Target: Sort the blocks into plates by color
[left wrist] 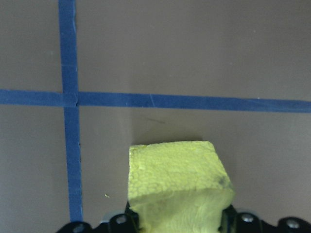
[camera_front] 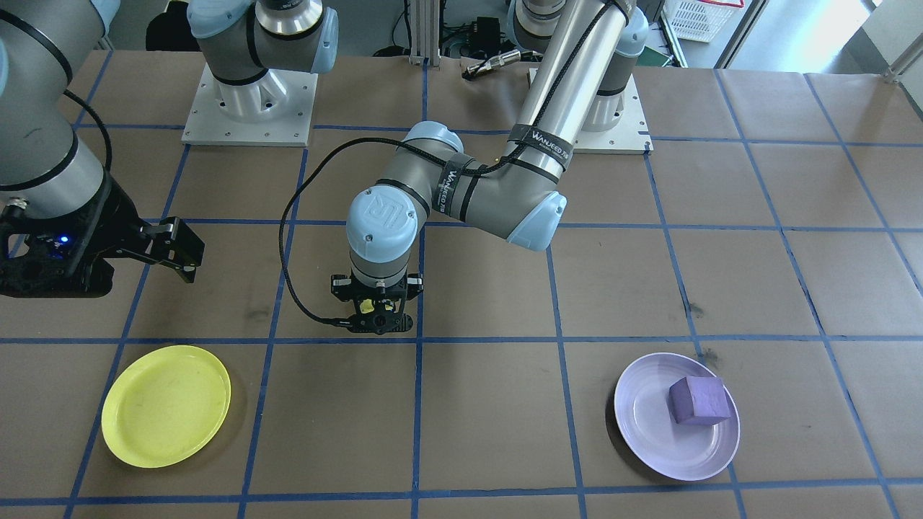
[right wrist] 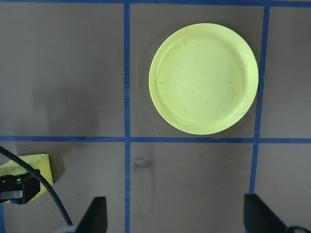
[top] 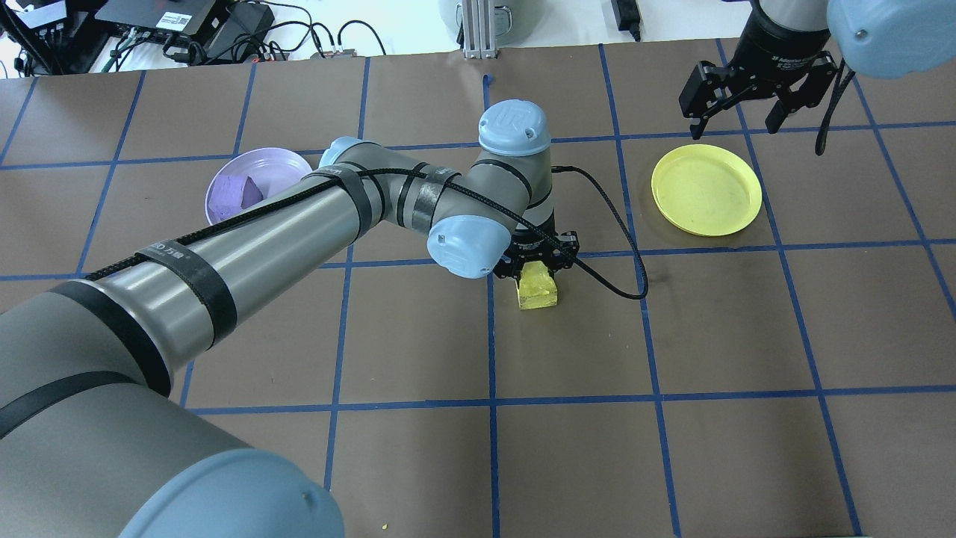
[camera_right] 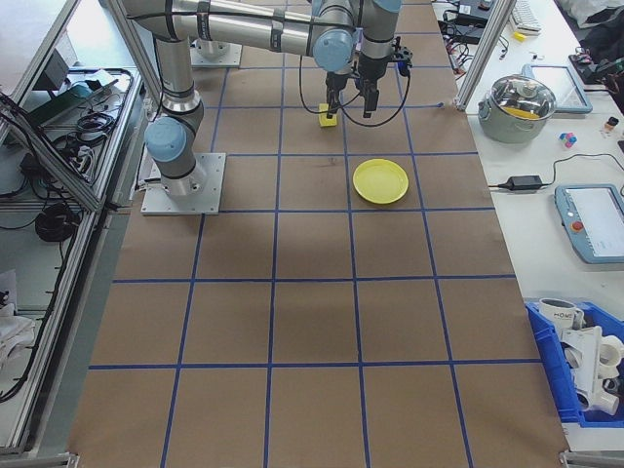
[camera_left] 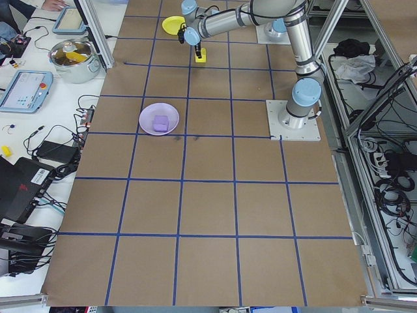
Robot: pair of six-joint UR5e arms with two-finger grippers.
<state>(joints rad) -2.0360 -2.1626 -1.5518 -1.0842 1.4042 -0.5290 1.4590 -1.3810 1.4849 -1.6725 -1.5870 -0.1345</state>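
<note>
Yellow foam was seen between the jaws of the left gripper (top: 535, 261), which was set down over the yellow block (top: 538, 287) on the counter (top: 747, 336); whether it was fully clamped could not be told. The purple block (camera_front: 698, 401) was already lying in the lavender plate (camera_front: 649, 425). The yellow plate (top: 706, 190) lay bare, well apart from its block. The right gripper (top: 736, 104) was held wide open and empty above that plate. A firm, centred squeeze was judged advisable before lifting, since rough foam can compress and slip.
</note>
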